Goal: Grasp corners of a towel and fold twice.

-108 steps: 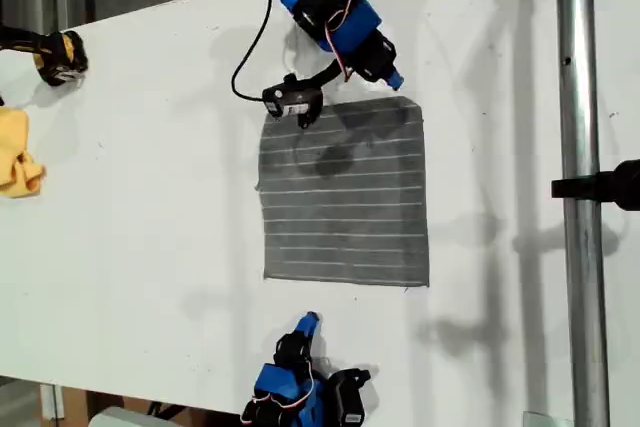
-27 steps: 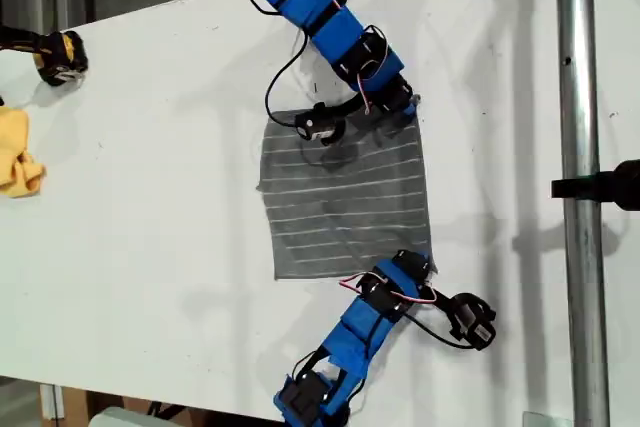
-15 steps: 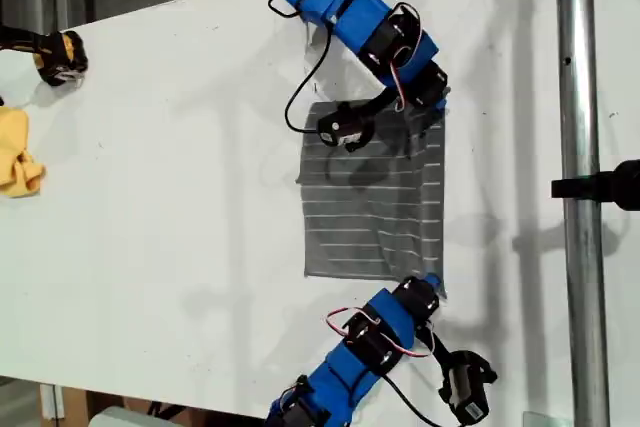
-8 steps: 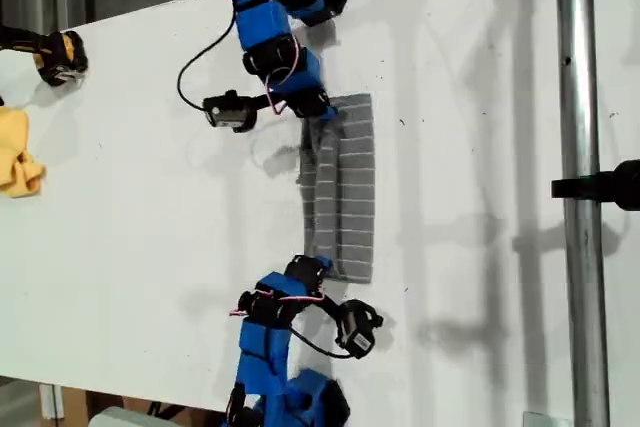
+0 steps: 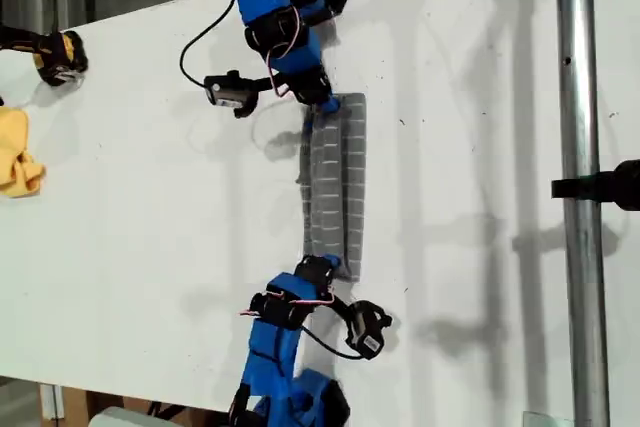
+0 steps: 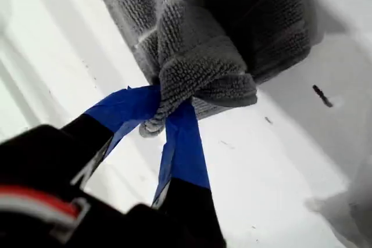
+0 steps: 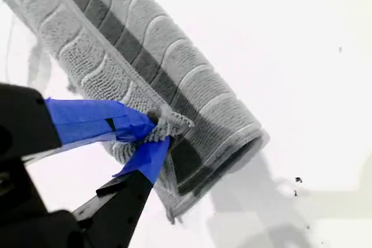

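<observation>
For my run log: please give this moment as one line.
dark grey white-striped towel: folded over | my first gripper: shut on towel | my second gripper: shut on towel

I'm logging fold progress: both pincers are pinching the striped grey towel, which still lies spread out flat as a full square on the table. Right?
Not quite. Both pincers do pinch the towel, my first pincer and my second pincer, but the exterior view shows it doubled over into a narrow strip between the two arms, not spread as a full square.

Bright, even light fills the exterior view, and the white surface [image 5: 150, 197] carries soft grey shadows of the arms and pole. Both wrist views are overexposed (the surface nearly blown out to white), with the dark gripper bodies close to the lens blurred.
</observation>
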`<act>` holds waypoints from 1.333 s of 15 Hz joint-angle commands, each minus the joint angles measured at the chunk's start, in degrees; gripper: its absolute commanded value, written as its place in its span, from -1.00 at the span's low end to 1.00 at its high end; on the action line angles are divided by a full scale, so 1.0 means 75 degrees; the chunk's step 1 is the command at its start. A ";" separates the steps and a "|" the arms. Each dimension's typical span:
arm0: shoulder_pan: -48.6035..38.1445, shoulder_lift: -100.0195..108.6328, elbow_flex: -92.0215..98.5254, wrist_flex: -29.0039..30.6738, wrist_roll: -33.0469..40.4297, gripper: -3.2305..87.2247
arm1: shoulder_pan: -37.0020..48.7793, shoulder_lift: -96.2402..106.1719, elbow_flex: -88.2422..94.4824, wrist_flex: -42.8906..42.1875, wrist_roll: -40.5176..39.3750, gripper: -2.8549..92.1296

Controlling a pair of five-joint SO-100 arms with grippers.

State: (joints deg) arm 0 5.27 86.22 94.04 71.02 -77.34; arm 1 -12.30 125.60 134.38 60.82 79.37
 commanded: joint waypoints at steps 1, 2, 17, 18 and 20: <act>0.0480 0.0398 0.0398 -0.0539 -0.0504 -0.96 | -0.0668 -0.0188 0.0176 -0.0621 0.0516 -0.94; 0.0563 0.0387 0.0727 -0.0844 -0.0715 -0.96 | -0.0844 -0.0363 0.0398 -0.1031 0.0703 -0.94; 0.0434 -0.0176 0.0141 0.0516 -0.0703 -0.33 | -0.0469 0.0398 0.1160 -0.0082 0.1031 -0.80; 0.0750 0.0457 -0.0363 0.1137 -0.0492 -0.25 | -0.0574 0.0926 0.1207 0.0199 0.1113 -0.81; 0.1148 0.2813 0.0012 0.1500 -0.0164 -0.17 | -0.0738 0.1793 0.1242 0.0680 0.1137 -0.77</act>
State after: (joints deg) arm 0 12.04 93.69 94.57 80.51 -79.80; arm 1 -16.96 134.82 144.14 64.16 87.45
